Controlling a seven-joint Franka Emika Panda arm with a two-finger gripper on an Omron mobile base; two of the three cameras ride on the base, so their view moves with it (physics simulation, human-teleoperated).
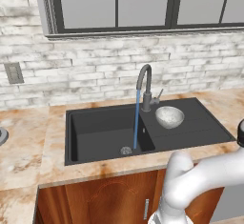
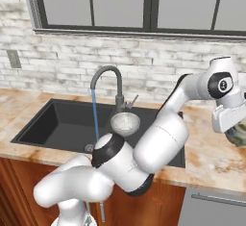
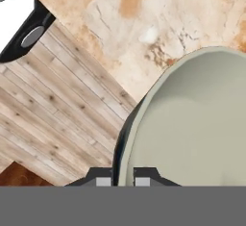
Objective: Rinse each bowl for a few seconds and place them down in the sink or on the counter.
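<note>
End effector [image 3: 123,176] seemingly pinching bowl [image 3: 192,124] rim — over counter [image 3: 144,23].

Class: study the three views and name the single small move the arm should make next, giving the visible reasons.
Probably lift the held bowl and carry it left toward the running water. The gripper is shut on its rim above the counter, right of the sink. The speckled bowl already rests in the side section.

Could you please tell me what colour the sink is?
Matte black; the sink shows best in the left base view.
</note>
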